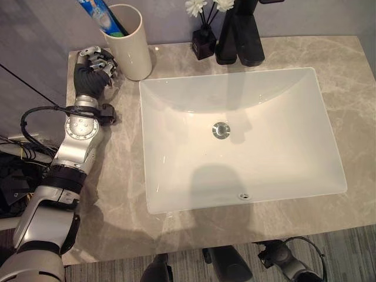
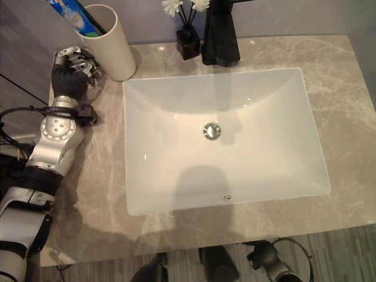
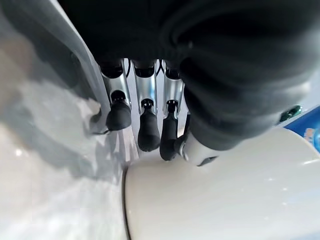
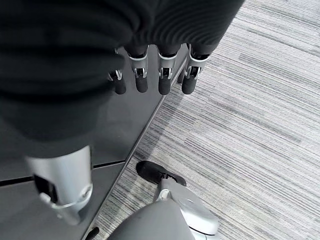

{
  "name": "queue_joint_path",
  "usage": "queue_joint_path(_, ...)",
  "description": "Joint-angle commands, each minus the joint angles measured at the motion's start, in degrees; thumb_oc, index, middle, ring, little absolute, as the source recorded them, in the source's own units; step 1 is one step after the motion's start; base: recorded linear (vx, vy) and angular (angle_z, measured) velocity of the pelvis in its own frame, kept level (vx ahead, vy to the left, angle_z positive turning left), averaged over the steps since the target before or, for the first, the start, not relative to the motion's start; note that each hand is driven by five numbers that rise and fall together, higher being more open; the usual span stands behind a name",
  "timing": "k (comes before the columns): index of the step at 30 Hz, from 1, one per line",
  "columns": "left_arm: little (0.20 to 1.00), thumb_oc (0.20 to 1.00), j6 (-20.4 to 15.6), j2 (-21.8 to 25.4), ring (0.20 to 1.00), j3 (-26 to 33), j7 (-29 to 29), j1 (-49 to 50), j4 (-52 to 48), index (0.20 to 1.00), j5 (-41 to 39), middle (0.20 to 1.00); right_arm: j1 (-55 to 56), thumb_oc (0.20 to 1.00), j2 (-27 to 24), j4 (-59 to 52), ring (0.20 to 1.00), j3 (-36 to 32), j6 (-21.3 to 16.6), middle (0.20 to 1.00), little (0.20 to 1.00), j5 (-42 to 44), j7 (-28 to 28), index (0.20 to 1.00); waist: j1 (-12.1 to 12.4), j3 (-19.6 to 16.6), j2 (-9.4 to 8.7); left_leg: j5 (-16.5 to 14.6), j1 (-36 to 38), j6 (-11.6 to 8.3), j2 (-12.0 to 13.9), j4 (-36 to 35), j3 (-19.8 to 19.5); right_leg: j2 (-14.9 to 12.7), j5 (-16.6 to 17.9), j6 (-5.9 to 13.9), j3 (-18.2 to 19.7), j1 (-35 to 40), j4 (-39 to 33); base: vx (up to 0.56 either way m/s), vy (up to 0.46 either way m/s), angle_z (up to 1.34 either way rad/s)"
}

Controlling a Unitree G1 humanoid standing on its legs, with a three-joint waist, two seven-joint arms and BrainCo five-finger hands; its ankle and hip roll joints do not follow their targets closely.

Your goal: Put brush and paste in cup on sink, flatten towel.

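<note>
- Two hands, both empty: the left hand (image 1: 94,64) has relaxed fingers (image 3: 148,131) holding nothing, close beside the cup (image 1: 130,42), whose wall fills its wrist view.
- Right hand (image 4: 150,75) hangs low beside the cabinet, above the striped floor (image 4: 260,125), fingers loose.
- Cup stands upright on the table (image 1: 346,64), at the sink's (image 1: 176,176) back left corner.
- Paste (image 1: 103,14) leans out of the cup, so that part looks done. Whether the brush is inside too I cannot tell.
- Behind the sink stand a black tap (image 1: 241,35) and a small vase (image 1: 203,41) of flowers.
- Left to do, by my reading: confirm the brush, then flatten the towel.
</note>
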Motion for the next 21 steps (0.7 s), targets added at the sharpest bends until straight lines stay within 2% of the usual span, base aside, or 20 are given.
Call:
queue_joint_path(1, 0.200, 0.200, -0.49, -2.21, 0.200, -3.10, 0.69, -1.05, 4.37, 0.200, 1.34, 0.200, -1.35, 1.000, -1.52, -1.32, 1.000, 0.70, -1.58, 1.000, 1.000, 1.66, -1.19, 1.000, -1.20, 1.14, 1.81, 2.61, 7.29, -1.91, 3.01, 0.19, 2.82, -0.95, -5.40, 6.28, -0.12, -6.40, 13.31, 0.00, 0.000, 0.00)
queue_joint_path(14, 0.200, 0.200, -0.77, -5.25, 0.200, -5.28, 0.38, -2.52, 4.15, 0.200, 2.50, 0.200, -0.80, 1.000, -1.04, -1.24, 1.000, 0.99, -1.99, 1.000, 1.000, 2.00, -1.60, 1.000, -2.13, 0.93, 2.13, 2.44, 7.23, -2.09, 3.27, 0.19, 3.41, -0.58, -5.37, 6.33, 0.44, -7.61, 13.77, 0.00, 0.000, 0.00)
queue_joint_path(21, 0.200, 0.200, -1.10, -8.40, 0.200, -6.85, 0.21, -3.61, 3.92, 0.200, 3.22, 0.200, -0.65, 1.000, -0.95, -1.13, 1.000, 1.21, -2.22, 1.000, 1.000, 2.28, -1.69, 1.000, -2.70, 0.93, 2.44, 2.55, 7.17, -2.25, 3.42, 0.19, 3.60, -0.31, -5.47, 6.31, 0.51, -8.48, 14.30, 0.00, 0.000, 0.00)
